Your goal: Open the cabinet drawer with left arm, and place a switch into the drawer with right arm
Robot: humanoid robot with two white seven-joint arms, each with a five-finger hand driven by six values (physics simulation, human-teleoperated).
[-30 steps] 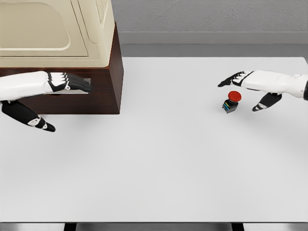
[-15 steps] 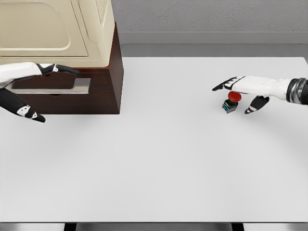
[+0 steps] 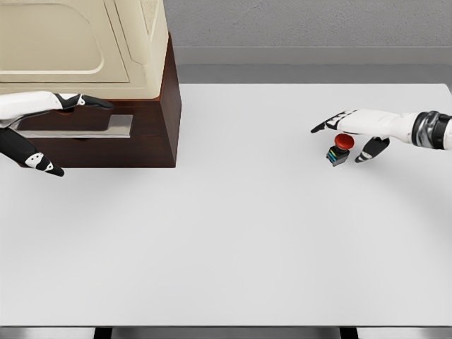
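Leftmost, we have our left hand point(image 3: 42, 116) at the cabinet point(image 3: 92, 49), fingers stretched flat over the top of the metal drawer handle point(image 3: 78, 126) and the thumb hanging below it, holding nothing that we can make out; the drawer point(image 3: 92, 145) in the dark wooden base looks shut. Across a wide bare stretch of the white bench point(image 3: 226, 233), well apart from the cabinet, stands the switch point(image 3: 340, 149), red button up; our right hand point(image 3: 357, 131) hovers just over it, fingers and thumb spread to either side, not yet closed on it. We judge both opening steps to be in hand at once; next we need the left fingers hooked onto the handle for a pull toward us, and the right hand closed around the switch.
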